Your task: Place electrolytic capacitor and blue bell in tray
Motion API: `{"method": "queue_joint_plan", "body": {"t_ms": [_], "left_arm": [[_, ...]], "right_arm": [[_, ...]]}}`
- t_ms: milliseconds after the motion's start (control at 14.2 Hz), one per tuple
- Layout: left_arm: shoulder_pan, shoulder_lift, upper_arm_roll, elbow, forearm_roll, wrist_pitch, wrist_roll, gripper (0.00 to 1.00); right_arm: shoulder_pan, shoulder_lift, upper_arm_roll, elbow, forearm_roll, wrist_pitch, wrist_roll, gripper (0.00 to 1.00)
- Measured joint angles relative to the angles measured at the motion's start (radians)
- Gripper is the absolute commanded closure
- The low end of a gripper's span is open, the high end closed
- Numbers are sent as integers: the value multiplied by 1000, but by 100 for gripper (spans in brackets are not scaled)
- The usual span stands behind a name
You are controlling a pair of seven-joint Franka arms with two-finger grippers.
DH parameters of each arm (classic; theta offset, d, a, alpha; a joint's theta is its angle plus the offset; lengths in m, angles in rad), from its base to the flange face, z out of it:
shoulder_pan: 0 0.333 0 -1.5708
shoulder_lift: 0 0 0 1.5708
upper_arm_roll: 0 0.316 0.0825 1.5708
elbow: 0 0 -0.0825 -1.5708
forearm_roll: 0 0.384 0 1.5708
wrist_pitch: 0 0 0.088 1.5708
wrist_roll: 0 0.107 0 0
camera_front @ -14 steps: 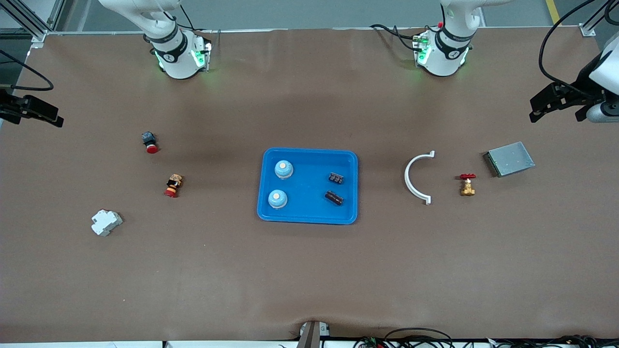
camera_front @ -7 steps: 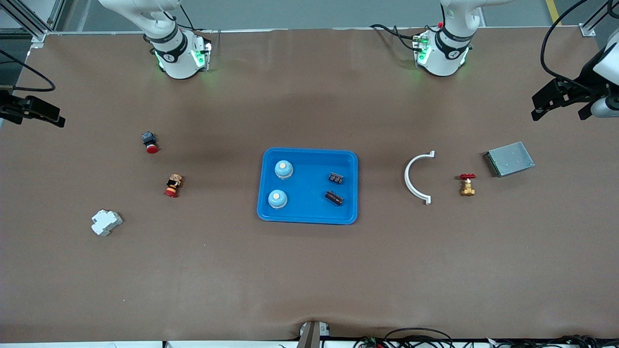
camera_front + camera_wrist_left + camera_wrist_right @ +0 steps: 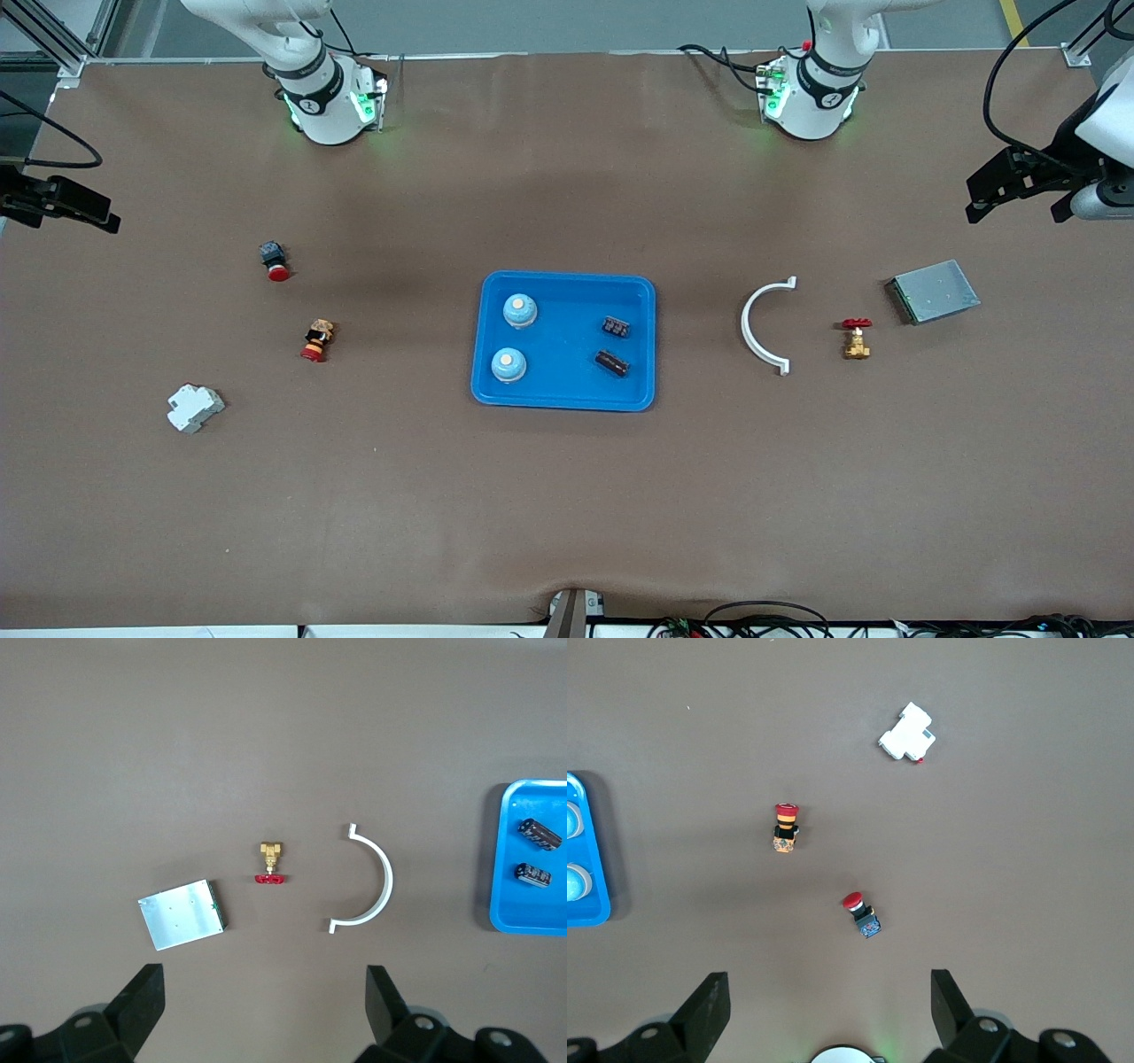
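Dark cylindrical electrolytic capacitors (image 3: 613,344) and two blue bells (image 3: 515,337) – already in shallow bright blue plastic tray (image 3: 567,400). Capacitors light, rigid, likely roll – grip across body. Left pincer (image 3: 266,1010), right pincer (image 3: 830,1005) both spread, empty, well apart from tray.

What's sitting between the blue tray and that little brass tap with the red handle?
A white curved half-ring lies between the tray and the brass tap, apart from both; front view shows it.

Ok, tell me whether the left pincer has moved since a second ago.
No: the left pincer has not visibly moved in the front view, still clear of the grey metal box.
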Motion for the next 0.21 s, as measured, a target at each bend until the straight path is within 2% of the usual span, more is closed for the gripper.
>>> {"method": "queue_joint_plan", "body": {"t_ms": [212], "left_arm": [[0,0,0,0,-9,-12,-13,0]], "right_arm": [[0,0,0,-1,0,0,0,0]]}}
